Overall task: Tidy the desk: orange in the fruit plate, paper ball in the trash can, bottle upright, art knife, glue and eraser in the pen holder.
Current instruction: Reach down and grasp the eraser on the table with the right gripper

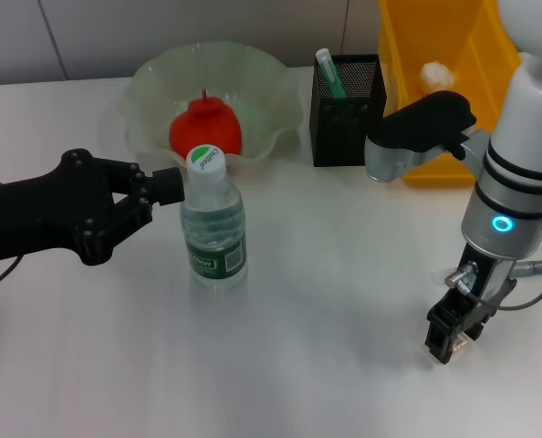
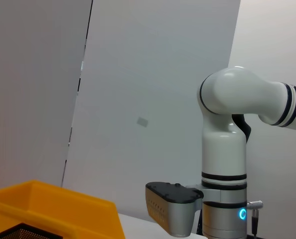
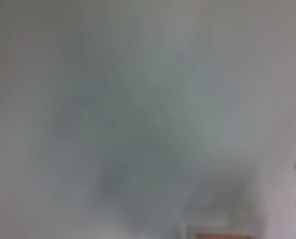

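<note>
The clear bottle (image 1: 213,228) stands upright on the table, white cap on top. My left gripper (image 1: 172,186) reaches in from the left and touches it just below the cap. The orange (image 1: 205,128) lies in the pale-green fruit plate (image 1: 271,91) behind the bottle. The paper ball (image 1: 434,73) rests inside the yellow trash can (image 1: 417,55). A green-and-white stick pokes out of the black mesh pen holder (image 1: 346,114). At the front right my right gripper (image 1: 453,339) points down at the table, part open around the small tan eraser (image 1: 462,346).
The right arm's grey and black wrist camera hangs in front of the trash can, close to the pen holder. In the left wrist view the trash can's rim (image 2: 53,206) and the white right arm (image 2: 225,164) show against a wall.
</note>
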Robot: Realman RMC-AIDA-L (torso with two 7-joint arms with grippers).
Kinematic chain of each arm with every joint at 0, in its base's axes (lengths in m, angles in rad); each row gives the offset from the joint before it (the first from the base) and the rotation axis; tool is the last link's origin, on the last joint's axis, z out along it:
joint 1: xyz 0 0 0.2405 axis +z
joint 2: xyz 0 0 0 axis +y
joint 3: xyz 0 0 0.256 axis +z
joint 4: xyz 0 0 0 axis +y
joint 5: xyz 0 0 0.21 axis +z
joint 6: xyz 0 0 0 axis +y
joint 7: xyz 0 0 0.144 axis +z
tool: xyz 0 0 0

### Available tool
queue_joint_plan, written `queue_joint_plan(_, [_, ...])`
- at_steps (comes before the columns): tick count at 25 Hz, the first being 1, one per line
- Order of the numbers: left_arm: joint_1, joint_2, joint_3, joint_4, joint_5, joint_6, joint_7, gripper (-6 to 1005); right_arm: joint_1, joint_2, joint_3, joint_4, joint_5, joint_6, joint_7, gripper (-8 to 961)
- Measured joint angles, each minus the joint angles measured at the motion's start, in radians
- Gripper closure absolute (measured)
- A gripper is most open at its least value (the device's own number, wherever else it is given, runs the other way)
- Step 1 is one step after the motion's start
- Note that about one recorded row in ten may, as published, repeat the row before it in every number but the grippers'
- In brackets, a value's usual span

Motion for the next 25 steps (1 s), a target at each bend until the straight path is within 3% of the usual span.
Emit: queue_joint_plan(25, [0.005, 0.002, 0.000, 0.000, -0.008, 0.000, 0.000, 994, 0.010, 0.000, -0.025, 0.014, 0.002, 0.011, 0.001, 447])
